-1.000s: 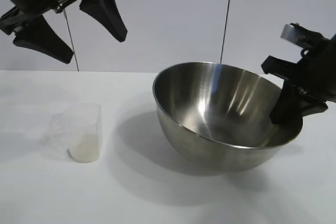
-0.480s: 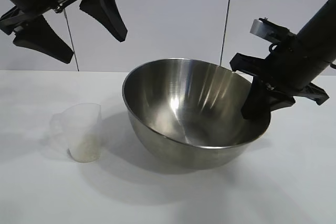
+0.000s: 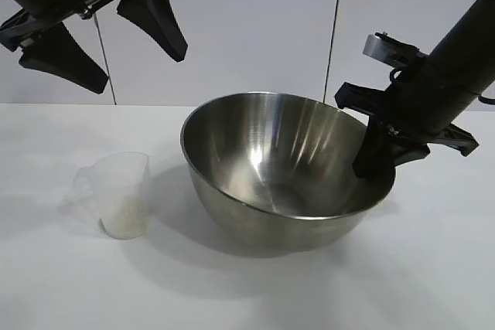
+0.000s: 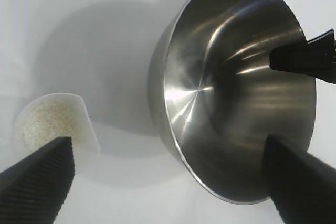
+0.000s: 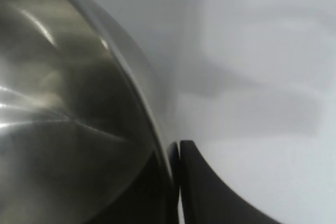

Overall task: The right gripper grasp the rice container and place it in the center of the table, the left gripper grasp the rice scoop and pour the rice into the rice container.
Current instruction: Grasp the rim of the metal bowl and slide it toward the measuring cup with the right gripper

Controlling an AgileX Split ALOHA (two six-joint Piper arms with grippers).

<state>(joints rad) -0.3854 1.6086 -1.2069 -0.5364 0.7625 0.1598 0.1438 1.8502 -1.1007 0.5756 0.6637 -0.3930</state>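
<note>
Rice container (image 3: 282,171): one large round stainless-steel bowl, shiny, wide thin rim, held just above the plain flat white table (image 3: 433,268) around centre, tilting so its left rim is riding higher than its right. Inside is showing bare polished metal, streaky reflections.

One rice scoop (image 3: 116,195): small clear plastic measuring cup with side handle and pouring lip, standing upright to the left of the bowl, near but apart. One small pale heap of rice (image 4: 44,121), fine white grains, lying in the bottom of the scoop.

Two grippers, both black, long tapered pointed fingers.

Right gripper (image 3: 377,158): reaching in from the far right, angling steeply down, fingers clamping together on the bowl's right rim, one inside the wall, one outside.

Left gripper (image 3: 128,48): hanging high at the far left, above the scoop, fingers standing wide apart, holding nothing, pointing down toward the scoop and bowl.
</note>
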